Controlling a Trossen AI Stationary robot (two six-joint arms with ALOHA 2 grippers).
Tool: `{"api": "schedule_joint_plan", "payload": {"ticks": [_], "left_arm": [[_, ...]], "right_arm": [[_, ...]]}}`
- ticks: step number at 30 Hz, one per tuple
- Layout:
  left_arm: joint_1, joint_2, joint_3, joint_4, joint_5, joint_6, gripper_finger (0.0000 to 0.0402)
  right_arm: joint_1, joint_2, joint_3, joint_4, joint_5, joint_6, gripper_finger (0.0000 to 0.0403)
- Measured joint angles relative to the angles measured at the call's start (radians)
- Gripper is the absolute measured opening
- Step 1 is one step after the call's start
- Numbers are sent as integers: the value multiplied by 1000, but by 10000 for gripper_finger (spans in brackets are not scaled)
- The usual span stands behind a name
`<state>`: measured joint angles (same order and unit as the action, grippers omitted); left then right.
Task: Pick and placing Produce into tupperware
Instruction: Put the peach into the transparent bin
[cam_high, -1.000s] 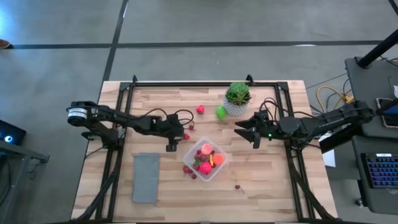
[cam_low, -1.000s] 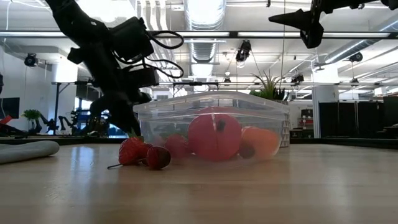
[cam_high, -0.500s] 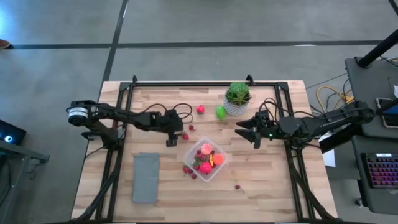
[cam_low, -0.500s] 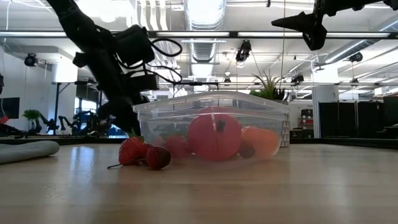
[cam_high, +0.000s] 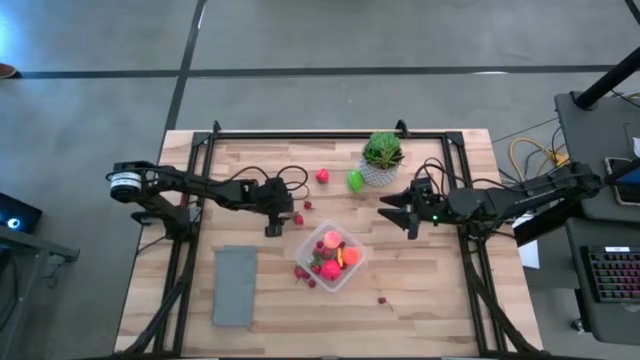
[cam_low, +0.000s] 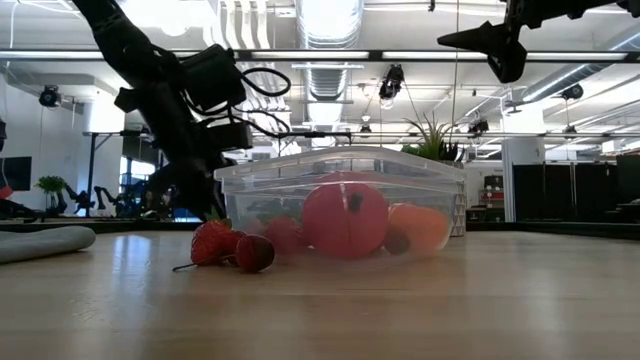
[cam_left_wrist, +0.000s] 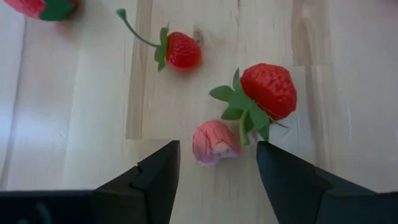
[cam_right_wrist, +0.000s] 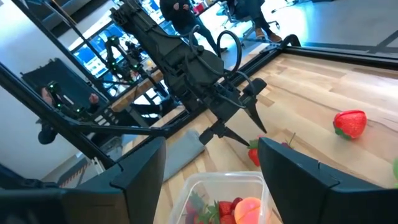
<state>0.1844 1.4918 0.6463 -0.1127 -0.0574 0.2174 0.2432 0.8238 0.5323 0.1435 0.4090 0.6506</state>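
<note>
Left gripper: the left gripper (cam_high: 274, 226) is hanging low over the table, left of centre in the high view, just upper left of the box. Its fingers (cam_left_wrist: 155, 177) are standing apart with nothing between them, and it is gripping nothing.

Under the left gripper: in the left wrist view a small pink piece (cam_left_wrist: 213, 142) is lying on the wood between the two fingertips, touching neither. A strawberry (cam_left_wrist: 264, 92) with green leaves is sitting just beside it, and a smaller berry (cam_left_wrist: 181, 51) with a long stem is lying near the upper middle of that view.

Right gripper: the right gripper (cam_high: 396, 211) is hovering well above the table, right of centre in the high view, fingers spread and holding nothing.

Box: the clear box (cam_high: 352, 273) is sitting at the lower centre of the table. It is holding a large red fruit (cam_low: 345, 220), an orange fruit (cam_low: 418, 227) and what may be several berries, hard to tell apart.

Loose produce: three red berries (cam_low: 228, 246) are lying against the box's lower left side. One strawberry (cam_high: 322, 176) and a bright green piece (cam_high: 355, 181) are resting in the upper middle of the high view, the green one just beside the potted plant (cam_high: 382, 156). A small red piece (cam_high: 381, 298) is lying lower right of the box.

Other: a grey cloth (cam_high: 234, 285) is lying flat at the lower left.
</note>
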Motion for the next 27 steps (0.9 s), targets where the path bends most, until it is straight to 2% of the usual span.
{"api": "schedule_joint_plan", "payload": {"ticks": [20, 23, 27], "left_arm": [[6, 60, 20, 26, 3, 9, 196], [6, 60, 19, 24, 5, 4, 179], [6, 60, 19, 22, 6, 4, 137]], "right_arm": [[0, 2, 0, -25, 3, 45, 247], [0, 2, 0, -31, 3, 46, 249], [0, 2, 0, -36, 4, 49, 246]]}}
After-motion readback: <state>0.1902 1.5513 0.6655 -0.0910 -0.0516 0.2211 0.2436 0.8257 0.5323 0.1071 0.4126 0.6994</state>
